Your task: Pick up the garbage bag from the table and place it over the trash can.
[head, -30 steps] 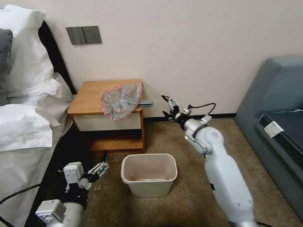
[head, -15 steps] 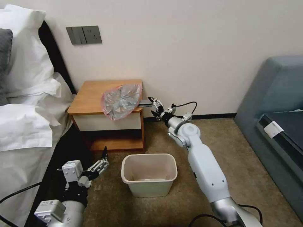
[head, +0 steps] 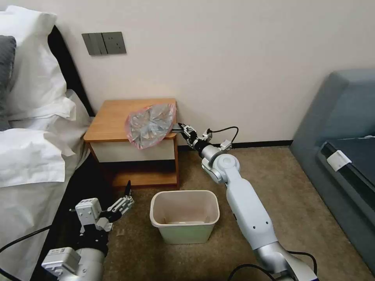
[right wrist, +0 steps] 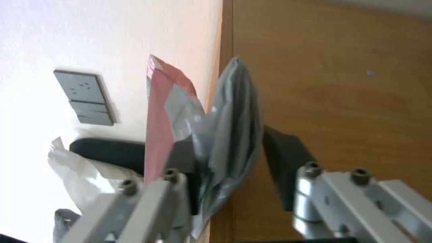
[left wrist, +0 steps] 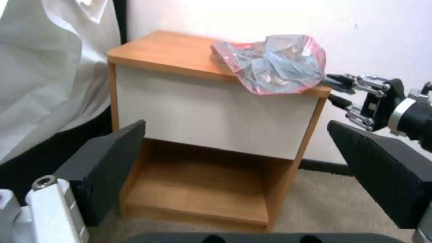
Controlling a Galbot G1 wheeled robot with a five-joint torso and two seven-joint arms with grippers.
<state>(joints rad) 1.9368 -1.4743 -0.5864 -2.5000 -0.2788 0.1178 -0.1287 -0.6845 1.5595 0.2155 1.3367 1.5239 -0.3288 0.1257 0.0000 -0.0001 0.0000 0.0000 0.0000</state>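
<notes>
Jaws of right gripper straddle garbage bag edge.

Garbage bag: translucent silvery-grey plastic, crinkled, with a pink-red edge. Counter: orange-brown wooden top and lower shelf, white drawer front. Trash can: cream-white. Right gripper: black jaws on silver metal links, pale grey-white arm. Left gripper: black jaws, white and silver housing. Carpet: mottled brown.
</notes>
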